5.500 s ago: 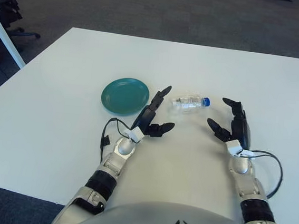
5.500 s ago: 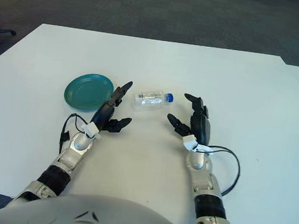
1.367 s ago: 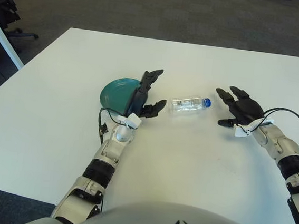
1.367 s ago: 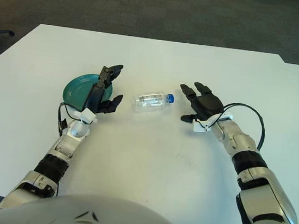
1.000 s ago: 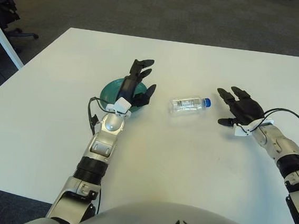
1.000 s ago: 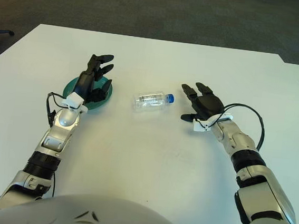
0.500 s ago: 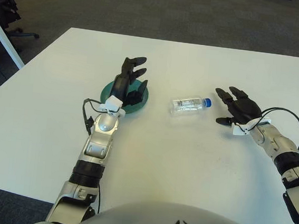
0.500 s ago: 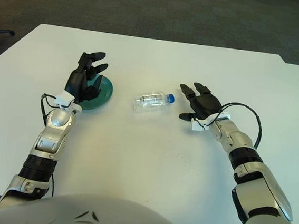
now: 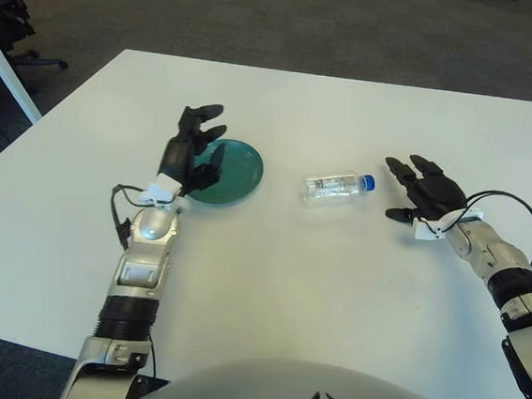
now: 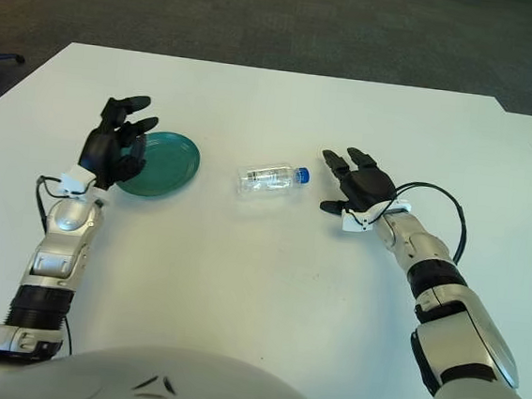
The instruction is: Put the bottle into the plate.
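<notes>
A small clear plastic bottle point(image 9: 339, 186) with a blue cap lies on its side on the white table, cap pointing right. A round teal plate point(image 9: 226, 171) sits to its left, with a gap of table between them. My left hand point(image 9: 191, 150) is open, fingers spread, raised at the plate's left edge and covering part of its rim. My right hand point(image 9: 422, 189) is open, fingers spread, a short way right of the bottle's cap, not touching it. Both hands hold nothing.
The white table point(image 9: 314, 289) spans the view, with dark carpet beyond its far edge. A white table leg point(image 9: 7, 66) and a black office chair base point(image 9: 18, 34) stand at the far left, off the table.
My left hand has swung left from between the bottle and plate, across the plate, to its left edge. My right hand reached out beside the bottle's cap and has held there.
</notes>
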Controlling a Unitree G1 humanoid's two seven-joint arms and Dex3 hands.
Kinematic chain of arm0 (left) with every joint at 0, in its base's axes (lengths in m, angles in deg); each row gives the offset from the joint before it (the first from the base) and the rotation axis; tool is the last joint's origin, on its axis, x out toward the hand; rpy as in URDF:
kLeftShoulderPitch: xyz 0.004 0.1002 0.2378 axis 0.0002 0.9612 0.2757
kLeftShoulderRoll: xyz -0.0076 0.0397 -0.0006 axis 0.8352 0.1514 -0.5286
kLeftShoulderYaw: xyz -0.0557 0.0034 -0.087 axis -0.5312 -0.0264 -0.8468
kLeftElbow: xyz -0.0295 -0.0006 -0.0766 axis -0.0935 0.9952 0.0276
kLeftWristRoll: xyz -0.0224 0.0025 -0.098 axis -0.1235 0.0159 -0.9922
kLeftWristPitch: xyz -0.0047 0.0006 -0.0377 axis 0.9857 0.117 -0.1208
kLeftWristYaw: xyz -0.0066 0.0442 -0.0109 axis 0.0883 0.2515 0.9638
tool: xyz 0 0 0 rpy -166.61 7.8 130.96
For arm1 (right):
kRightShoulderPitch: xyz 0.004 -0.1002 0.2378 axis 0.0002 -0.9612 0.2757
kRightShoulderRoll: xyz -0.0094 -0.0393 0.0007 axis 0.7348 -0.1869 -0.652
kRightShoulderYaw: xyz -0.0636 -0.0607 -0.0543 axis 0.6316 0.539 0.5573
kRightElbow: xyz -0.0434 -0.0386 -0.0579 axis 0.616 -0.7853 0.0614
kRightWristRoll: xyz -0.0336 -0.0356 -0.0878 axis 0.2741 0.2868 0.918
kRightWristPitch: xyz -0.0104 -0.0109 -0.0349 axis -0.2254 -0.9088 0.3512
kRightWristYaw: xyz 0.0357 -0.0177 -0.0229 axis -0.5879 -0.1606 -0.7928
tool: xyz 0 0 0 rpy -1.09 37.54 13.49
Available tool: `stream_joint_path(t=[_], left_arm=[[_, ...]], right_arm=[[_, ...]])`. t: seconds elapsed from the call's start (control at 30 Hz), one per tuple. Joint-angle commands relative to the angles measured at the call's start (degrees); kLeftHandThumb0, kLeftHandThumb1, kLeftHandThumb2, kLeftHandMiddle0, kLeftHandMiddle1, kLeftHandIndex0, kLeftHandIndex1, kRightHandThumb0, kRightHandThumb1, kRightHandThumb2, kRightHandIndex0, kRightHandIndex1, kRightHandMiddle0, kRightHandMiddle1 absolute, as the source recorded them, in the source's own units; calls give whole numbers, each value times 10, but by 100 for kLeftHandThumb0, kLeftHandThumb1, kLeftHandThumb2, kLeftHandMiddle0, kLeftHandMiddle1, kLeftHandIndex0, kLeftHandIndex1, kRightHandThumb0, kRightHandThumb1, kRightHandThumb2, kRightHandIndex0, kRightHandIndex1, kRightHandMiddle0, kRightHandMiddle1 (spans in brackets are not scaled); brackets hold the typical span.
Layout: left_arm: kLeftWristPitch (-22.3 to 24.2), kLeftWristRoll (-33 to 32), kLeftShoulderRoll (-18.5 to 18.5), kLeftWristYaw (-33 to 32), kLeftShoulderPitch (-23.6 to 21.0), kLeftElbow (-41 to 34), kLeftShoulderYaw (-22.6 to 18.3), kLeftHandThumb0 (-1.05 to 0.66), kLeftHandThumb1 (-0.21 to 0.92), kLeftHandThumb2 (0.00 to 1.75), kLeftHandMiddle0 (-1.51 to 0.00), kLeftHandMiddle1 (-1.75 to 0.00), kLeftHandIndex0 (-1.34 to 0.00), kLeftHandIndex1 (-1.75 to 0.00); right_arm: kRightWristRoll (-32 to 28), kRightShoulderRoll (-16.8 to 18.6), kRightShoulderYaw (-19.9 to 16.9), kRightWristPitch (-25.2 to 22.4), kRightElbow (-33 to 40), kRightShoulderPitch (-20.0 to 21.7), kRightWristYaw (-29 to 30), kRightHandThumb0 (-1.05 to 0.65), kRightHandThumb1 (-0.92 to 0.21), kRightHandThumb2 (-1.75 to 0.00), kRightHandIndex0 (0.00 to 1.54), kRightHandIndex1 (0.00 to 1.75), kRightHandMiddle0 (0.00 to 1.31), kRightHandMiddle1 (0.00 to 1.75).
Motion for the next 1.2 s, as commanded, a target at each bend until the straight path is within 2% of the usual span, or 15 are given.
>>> stream_joint_path(t=[0.0,0.13,0.4,0.7,0.97,1.17], left_arm=[[13,-2,8,-12,6,28,-20,-73,92,60,-37,-48,-10,-103],[23,7,5,-30,1,57,-31,-72,92,64,-36,-46,-8,-103],[7,18,-10,-88,-18,132,-45,-72,92,67,-34,-43,-7,-103],[10,14,-29,-130,-27,142,-53,-68,92,68,-35,-38,-6,-103],[53,18,-39,-175,-37,144,-62,-66,92,69,-38,-38,-4,-102],[48,13,-37,-194,-55,193,-71,-66,92,71,-39,-38,-4,-102]], right_arm=[[-6,3,2,3,-11,8,5,-105,-92,-46,0,0,0,0],[-10,0,2,4,-11,10,5,-105,-92,-45,0,0,0,0],[-22,-12,-6,12,1,6,-8,-105,-92,-44,0,0,0,0],[-27,-18,-10,15,-3,7,-16,-105,-92,-49,0,0,0,0],[-28,-22,-10,21,-11,9,-15,-105,-92,-49,0,0,0,0],[-28,-25,-11,26,-17,11,-13,-105,-92,-49,0,0,0,0]])
